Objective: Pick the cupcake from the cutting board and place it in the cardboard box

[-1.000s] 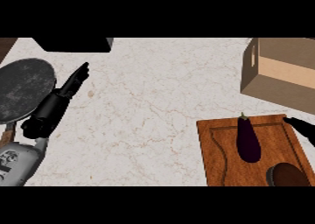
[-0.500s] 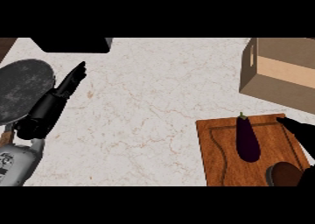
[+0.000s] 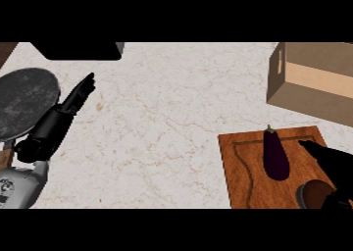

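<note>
Cupcake point(image 3: 315, 192) on cutting board point(image 3: 244, 166) near lower edge, beside eggplant point(image 3: 275, 156); right hand point(image 3: 337, 164) above it, fingers state unclear; left hand point(image 3: 76, 95) resting, fingers straight; cardboard box point(image 3: 318, 81) well apart

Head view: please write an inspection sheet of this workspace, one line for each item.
Surface: pale marbled counter.
Job's things: brown cupcake at the near edge of the wooden cutting board; open cardboard box beyond it.
Clutter: dark purple eggplant on the board; round dark grey pan at left.
Hands: right hand over the board beside the cupcake; left hand open, resting near the pan.
Cables: nothing seen.
Surroundings: black object at the far edge.
</note>
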